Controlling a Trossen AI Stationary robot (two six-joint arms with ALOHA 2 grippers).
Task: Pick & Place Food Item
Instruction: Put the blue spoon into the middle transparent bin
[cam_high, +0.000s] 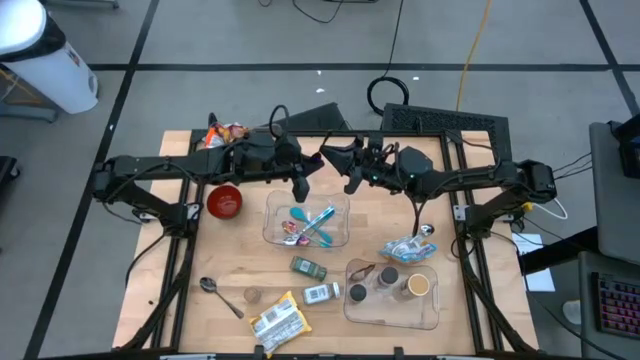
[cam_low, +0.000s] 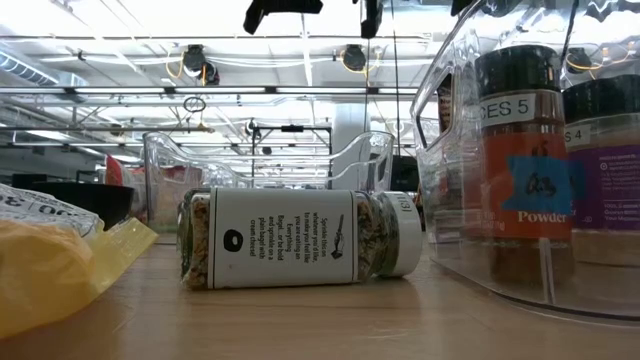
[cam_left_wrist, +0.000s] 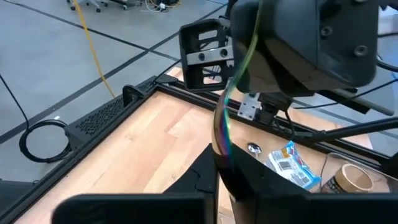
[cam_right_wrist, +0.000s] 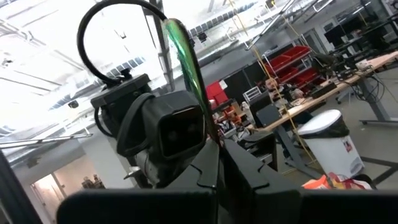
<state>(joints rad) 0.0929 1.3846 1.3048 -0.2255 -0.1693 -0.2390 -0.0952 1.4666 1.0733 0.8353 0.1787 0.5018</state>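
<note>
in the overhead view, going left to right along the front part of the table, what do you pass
Spoon → snack bar packet → white-labelled jar lying on its side → clear bin of spice jars.

Legible markings occur in the low view only. The spice jar (cam_low: 520, 160) standing inside the clear bin (cam_low: 450, 230) carries a white band with the partial text "CES 5", cut off at its start by the bin wall; below it sits a blue patch with handwriting that cannot be made out, and under that the word "Powder". The neighbouring jar (cam_low: 605, 170) shows a partial "S 4" on its band. The jar lying on its side (cam_low: 300, 238) on the table bears a white label with lines of small print, running sideways and including the words "Everything Bagel". In the other views no text can be read.
</note>
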